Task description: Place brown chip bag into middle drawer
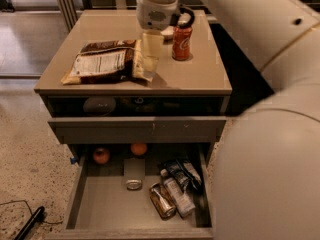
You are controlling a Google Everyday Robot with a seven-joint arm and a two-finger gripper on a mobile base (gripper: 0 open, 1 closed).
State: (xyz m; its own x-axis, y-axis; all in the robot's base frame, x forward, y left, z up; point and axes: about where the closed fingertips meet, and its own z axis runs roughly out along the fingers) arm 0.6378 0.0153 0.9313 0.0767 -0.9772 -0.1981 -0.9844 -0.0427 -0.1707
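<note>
Gripper (149, 73) above the right end of the brown chip bag (102, 63), flat on the bench (200, 76); open or closed, cannot tell. Below, middle drawer (100, 209) pulled out, holding two round fruits (101, 155), silver can (134, 174), brown can (162, 200), dark packets (179, 176).

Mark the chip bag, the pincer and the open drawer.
Chip bag (100, 63): camera view, white label panel.
Pincer (149, 71): camera view, lower end, at the bag's right edge.
Open drawer (100, 206): camera view, bare grey floor.
</note>
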